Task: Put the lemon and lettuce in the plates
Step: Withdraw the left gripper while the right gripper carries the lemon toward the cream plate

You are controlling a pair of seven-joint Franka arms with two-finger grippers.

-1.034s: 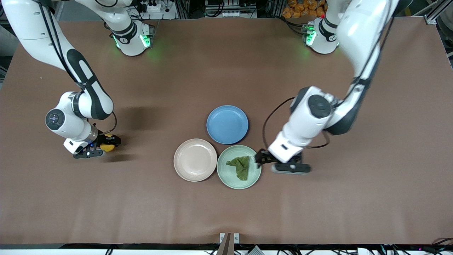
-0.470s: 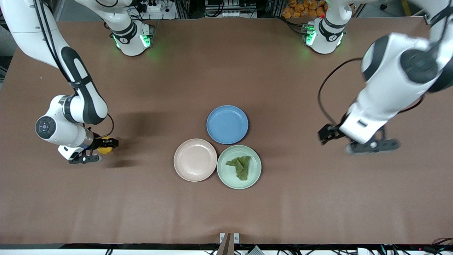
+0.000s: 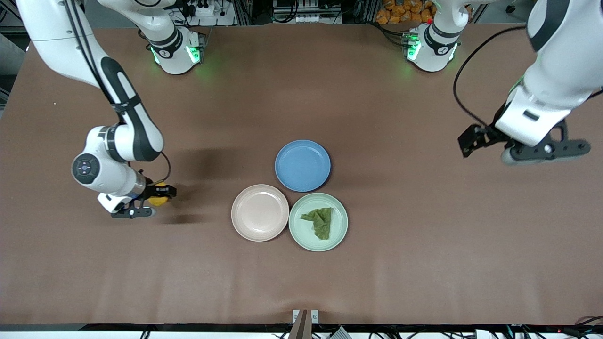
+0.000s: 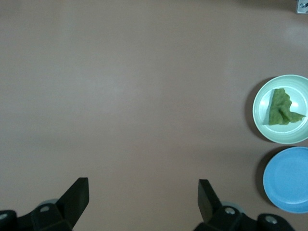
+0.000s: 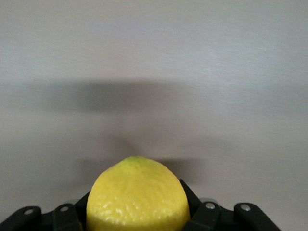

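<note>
The yellow lemon sits between the fingers of my right gripper, which is shut on it just over the table toward the right arm's end. The dark green lettuce lies in the mint green plate. The pink-beige plate beside it holds nothing. My left gripper hangs open and empty, high over bare table toward the left arm's end.
A blue plate is close to both other plates and lies farther from the front camera than they do. Brown table surface spreads all around the three plates.
The left gripper has pulled away from the green plate, rising toward its own end of the table. The right gripper has carried the lemon a little toward the plates.
</note>
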